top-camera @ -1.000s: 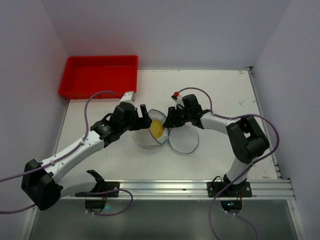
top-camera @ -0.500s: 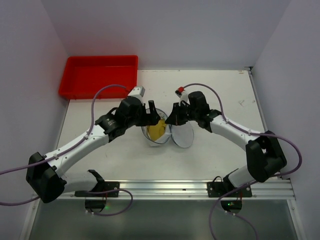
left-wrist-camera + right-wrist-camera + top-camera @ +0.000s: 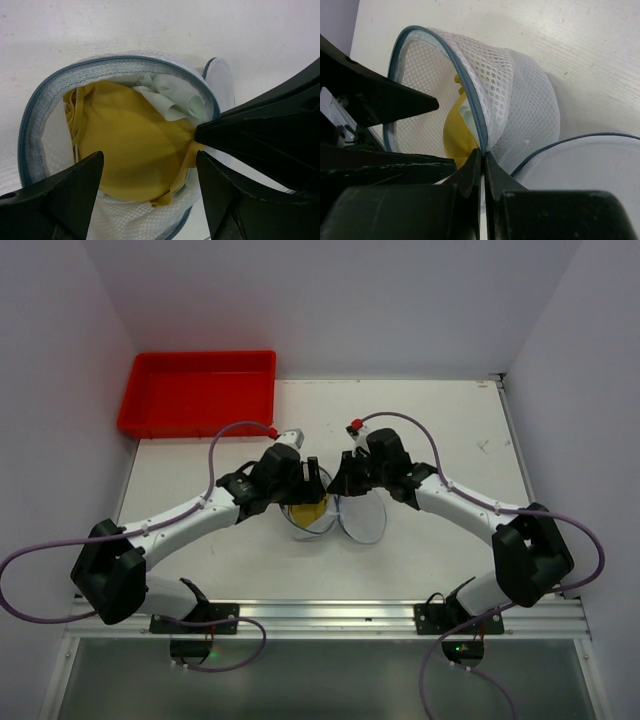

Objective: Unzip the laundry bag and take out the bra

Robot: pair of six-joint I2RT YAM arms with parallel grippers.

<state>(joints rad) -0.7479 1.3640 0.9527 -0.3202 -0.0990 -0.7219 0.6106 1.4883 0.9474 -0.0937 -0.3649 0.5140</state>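
Bra [image 3: 130, 150] sits inside the unzipped laundry bag [image 3: 44, 97].

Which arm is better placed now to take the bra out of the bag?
The left arm: its open jaws hover directly over the yellow bra in the unzipped laundry bag. The right arm has its jaws shut on the bag's rim.

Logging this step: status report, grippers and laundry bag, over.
Right gripper shut on laundry bag rim. Left gripper open over yellow bra. Bag unzipped, nothing blocking.
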